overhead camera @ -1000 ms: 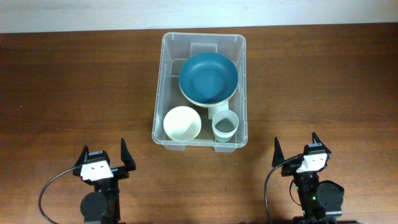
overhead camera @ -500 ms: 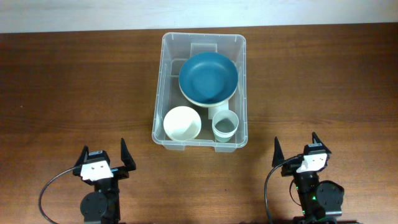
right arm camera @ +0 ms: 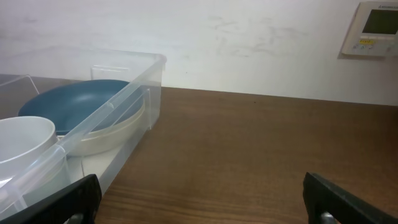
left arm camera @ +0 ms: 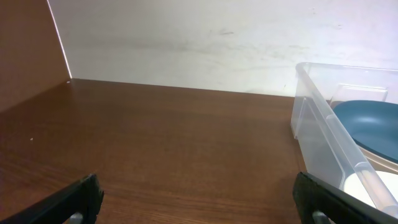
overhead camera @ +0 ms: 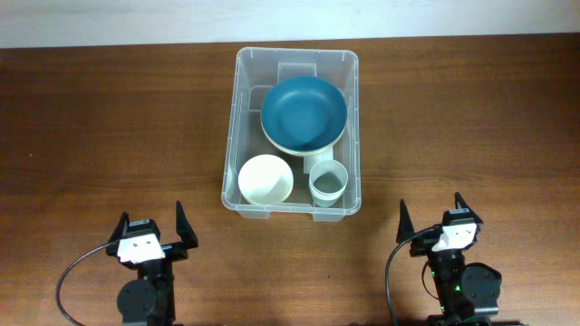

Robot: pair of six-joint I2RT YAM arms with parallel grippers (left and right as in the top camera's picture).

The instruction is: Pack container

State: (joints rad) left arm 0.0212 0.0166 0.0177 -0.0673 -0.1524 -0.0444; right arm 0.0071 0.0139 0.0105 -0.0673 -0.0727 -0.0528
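The clear container (overhead camera: 230,136) stands on the wooden table at the middle back. Inside it a blue bowl (overhead camera: 304,112) rests on a cream plate at the far end, a white bowl (overhead camera: 265,178) sits at the near left and a white cup (overhead camera: 328,182) at the near right. My left gripper (overhead camera: 150,228) is open and empty near the front edge, left of the container. My right gripper (overhead camera: 431,217) is open and empty at the front right. The container also shows in the left wrist view (left arm camera: 317,134) and the right wrist view (right arm camera: 127,99).
A white wall runs behind the table, with a wall control panel (right arm camera: 373,28) at the right. A brown panel (left arm camera: 28,53) stands at the table's left side. Bare wood lies between each gripper and the container.
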